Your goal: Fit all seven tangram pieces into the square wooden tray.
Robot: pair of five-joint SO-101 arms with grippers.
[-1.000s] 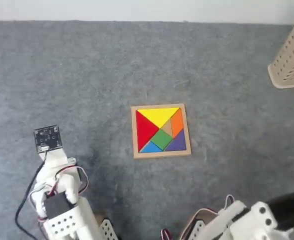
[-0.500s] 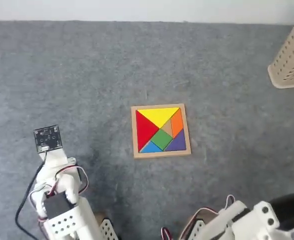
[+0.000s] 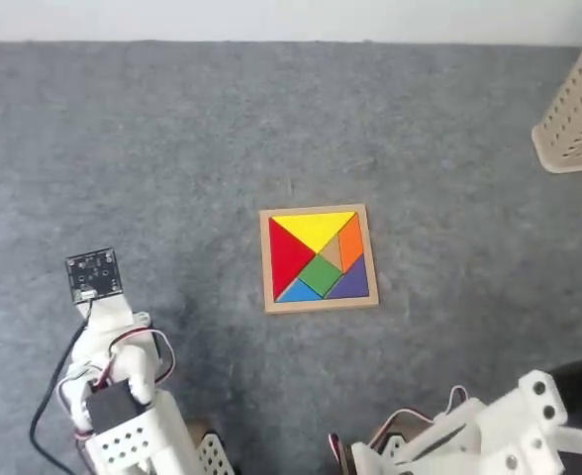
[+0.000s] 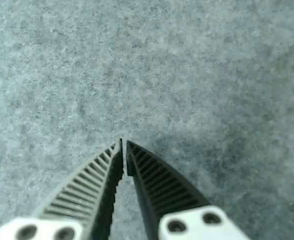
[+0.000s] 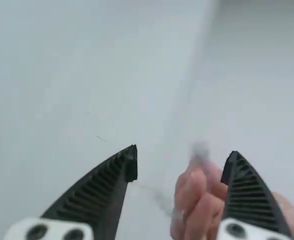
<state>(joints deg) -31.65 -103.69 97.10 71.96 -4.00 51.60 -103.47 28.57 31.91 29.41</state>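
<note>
Square wooden tray point(image 3: 321, 306), flat coloured tangram pieces point(image 3: 293, 255) inside, fuzzy grey mat point(image 3: 172, 148)

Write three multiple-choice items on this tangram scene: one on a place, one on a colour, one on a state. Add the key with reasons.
1. Where is the wooden tray?
A) near the middle of the grey mat
B) at the mat's left edge
C) held up by an arm

2. What colour is the big triangle on the tray's side away from the arms?
A) green
B) yellow
C) purple

3. How are the fingers of the left gripper?
A) wide open
B) shut on a piece
C) shut on nothing

Key: 1 A, the tray lies flat mid-mat in the high view. 2 B, that triangle is yellow. 3 C, the tips meet over bare mat.
</note>
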